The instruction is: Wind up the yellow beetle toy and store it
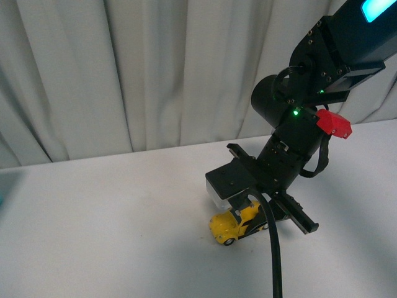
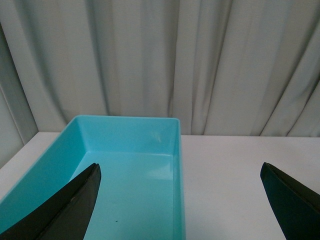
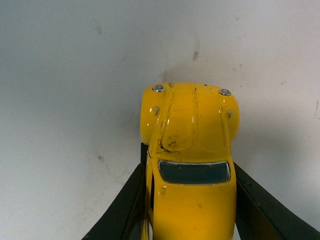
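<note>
The yellow beetle toy (image 1: pixel 232 226) rests on the white table (image 1: pixel 124 217), its nose pointing toward the near left. My right gripper (image 1: pixel 251 214) reaches down from the upper right and is shut on its sides. In the right wrist view the yellow beetle toy (image 3: pixel 192 160) fills the middle, bonnet and windscreen showing, with a black finger (image 3: pixel 122 205) pressed against each flank. My left gripper (image 2: pixel 182 200) is open, its black fingertips (image 2: pixel 75 200) spread wide above the edge of a turquoise bin (image 2: pixel 177 150). The left arm is out of the front view.
The turquoise bin (image 2: pixel 125 175) is empty and stands against the pale curtain (image 2: pixel 160 60), with bare white table (image 2: pixel 235 180) beside it. The same curtain (image 1: pixel 124 68) runs behind the table in the front view. A sliver of turquoise (image 1: pixel 2 186) shows at the far left edge.
</note>
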